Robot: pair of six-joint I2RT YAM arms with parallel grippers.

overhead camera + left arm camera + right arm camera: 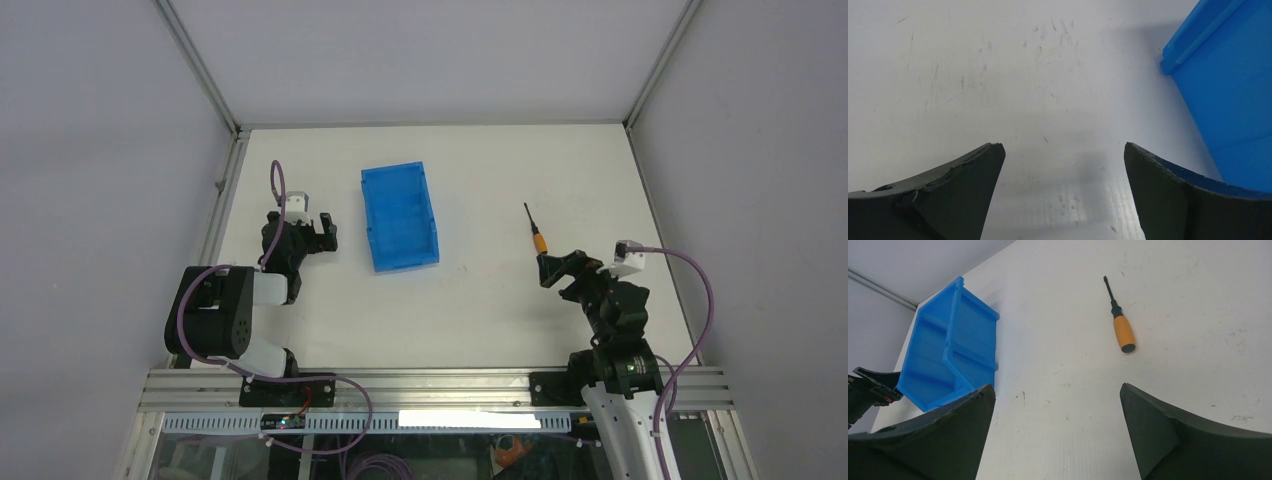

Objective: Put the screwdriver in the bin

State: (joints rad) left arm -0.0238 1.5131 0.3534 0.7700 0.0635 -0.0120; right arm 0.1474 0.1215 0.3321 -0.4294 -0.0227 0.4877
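The blue bin (400, 215) stands empty at the middle of the white table. The screwdriver (536, 234), with an orange handle and a thin black shaft, lies on the table to the bin's right, tip pointing away. My right gripper (558, 268) is open and empty just near of the handle end. In the right wrist view the screwdriver (1122, 327) lies ahead of the open right gripper (1055, 390), slightly to the right, with the bin (948, 355) at the left. My left gripper (328, 233) is open and empty just left of the bin. In the left wrist view its fingers (1063, 150) frame bare table, with the bin's wall (1228, 90) at the right.
The table (480, 300) is enclosed by grey walls with metal frame rails at the left, back and right. The left arm's gripper (868, 387) shows at the left edge of the right wrist view, beyond the bin.
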